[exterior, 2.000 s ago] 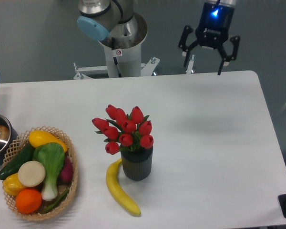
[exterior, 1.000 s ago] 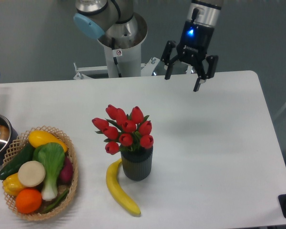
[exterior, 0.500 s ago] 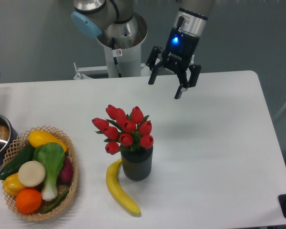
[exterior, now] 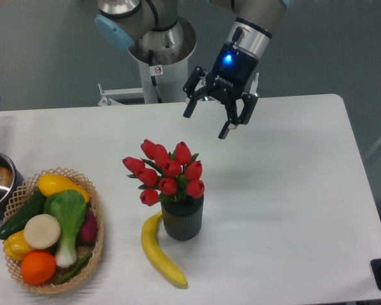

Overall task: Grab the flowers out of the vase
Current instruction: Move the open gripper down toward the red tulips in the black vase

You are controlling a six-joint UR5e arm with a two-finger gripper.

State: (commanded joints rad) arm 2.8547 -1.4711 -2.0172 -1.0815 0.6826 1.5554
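Flowers [exterior: 167, 171] stand in the vase [exterior: 183, 218] just left of the frame's centre, a banana [exterior: 161, 251] lying against the vase's lower left. Gripper [exterior: 205, 125] hangs above and to the right of them, fingers spread, holding nothing.

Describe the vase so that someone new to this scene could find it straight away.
On the white table, look near the front edge, right of the wicker basket. The vase stands beside a banana: a small dark ribbed cylinder, the only thing holding the flowers.
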